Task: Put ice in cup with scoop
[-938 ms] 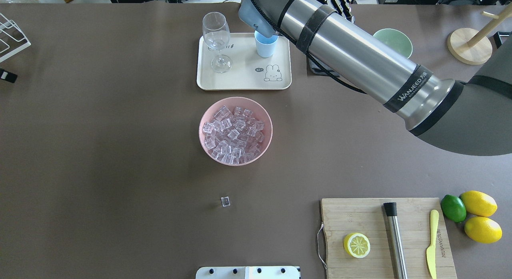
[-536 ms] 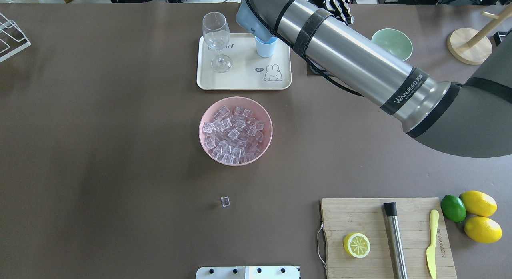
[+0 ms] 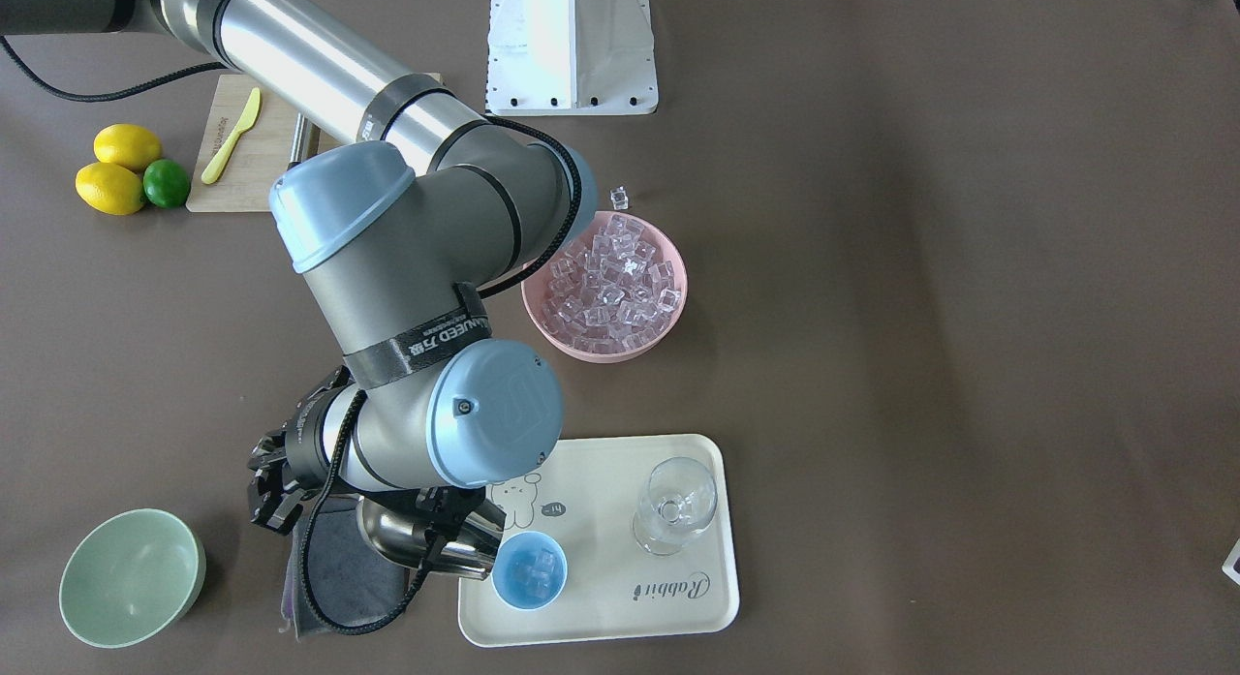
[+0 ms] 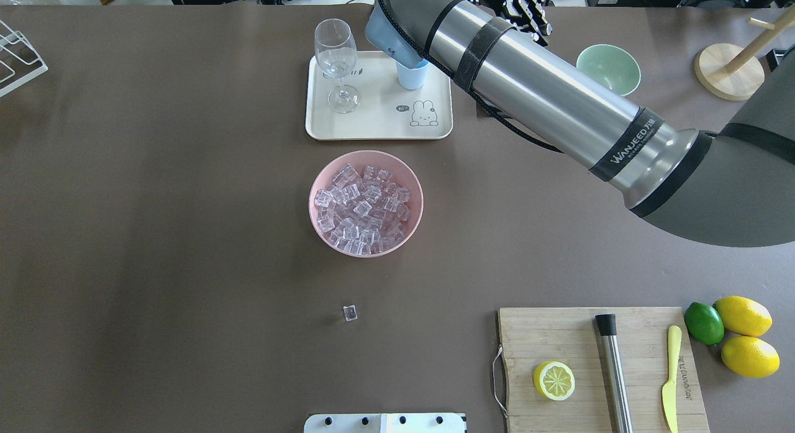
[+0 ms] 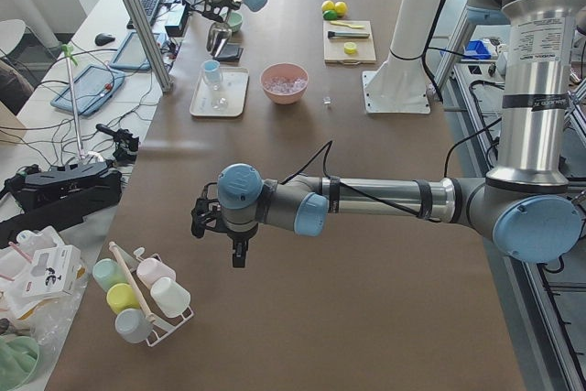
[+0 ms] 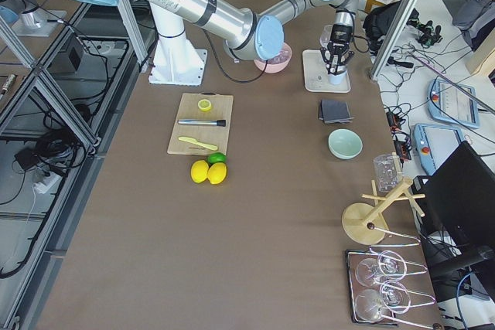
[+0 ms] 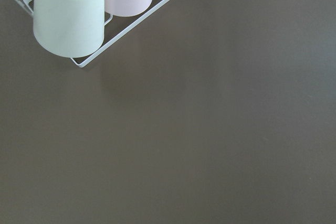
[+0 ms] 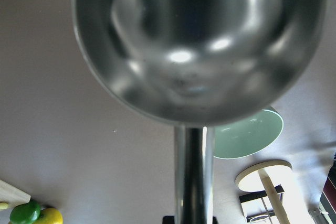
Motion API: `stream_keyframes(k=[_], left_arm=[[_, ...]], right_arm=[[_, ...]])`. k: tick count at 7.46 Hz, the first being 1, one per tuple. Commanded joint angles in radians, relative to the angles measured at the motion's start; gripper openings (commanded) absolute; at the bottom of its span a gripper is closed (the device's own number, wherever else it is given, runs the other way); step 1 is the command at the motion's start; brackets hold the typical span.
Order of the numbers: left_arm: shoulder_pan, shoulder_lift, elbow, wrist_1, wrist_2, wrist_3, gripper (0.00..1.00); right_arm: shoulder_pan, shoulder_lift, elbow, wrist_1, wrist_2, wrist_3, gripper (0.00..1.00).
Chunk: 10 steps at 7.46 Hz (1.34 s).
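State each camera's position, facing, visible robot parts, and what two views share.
Front: across the table, looking down at the robot; right arm, scoop at cup.
Overhead: behind robot, looking down; right arm.
Left side: table's left end; left arm near, right far.
Right side: opposite end; right arm far.
Left wrist: down at mugs; no arm.
Right wrist: at scoop; no arm.
Front and overhead share the ice bowl.

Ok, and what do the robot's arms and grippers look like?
The right arm and left arm share silver tubes, grey joints, light-blue caps and black bands; the right arm's bands carry white lettering. A black cable runs along each. The right gripper and left gripper are black.
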<state>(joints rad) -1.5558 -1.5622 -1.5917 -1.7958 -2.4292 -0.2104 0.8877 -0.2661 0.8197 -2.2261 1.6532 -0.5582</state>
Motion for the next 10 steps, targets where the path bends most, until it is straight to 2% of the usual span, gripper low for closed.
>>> stream_keyframes(k=[1,3,4,6,7,8,10], left_arm=[[-0.004,-0.006,-0.002,0.078,0.051,-0.001,0.99],[-0.01,0.002,-0.017,0.088,0.161,-0.001,0.99],[-0.007,0.01,-0.037,0.088,0.204,-0.001,0.99],[0.0,0.011,-0.036,0.09,0.205,-0.001,0.99],[0.002,0.01,-0.03,0.088,0.205,-0.001,0.99],[0.002,0.011,-0.027,0.088,0.202,-0.001,0.99],[0.017,0.01,-0.008,0.088,0.199,0.0,0.99]], right_arm=[[0.017,-0.117,0.231,-0.038,0.019,0.018,0.0],[0.085,-0.322,0.546,-0.061,0.109,0.142,0.0],[0.14,-0.458,0.696,-0.053,0.208,0.221,0.0],[0.181,-0.783,1.073,-0.035,0.319,0.582,0.0],[0.232,-0.889,1.12,-0.002,0.398,0.654,0.0],[0.297,-1.026,1.128,0.094,0.507,0.658,0.0],[0.403,-1.252,1.127,0.283,0.588,0.661,0.0]])
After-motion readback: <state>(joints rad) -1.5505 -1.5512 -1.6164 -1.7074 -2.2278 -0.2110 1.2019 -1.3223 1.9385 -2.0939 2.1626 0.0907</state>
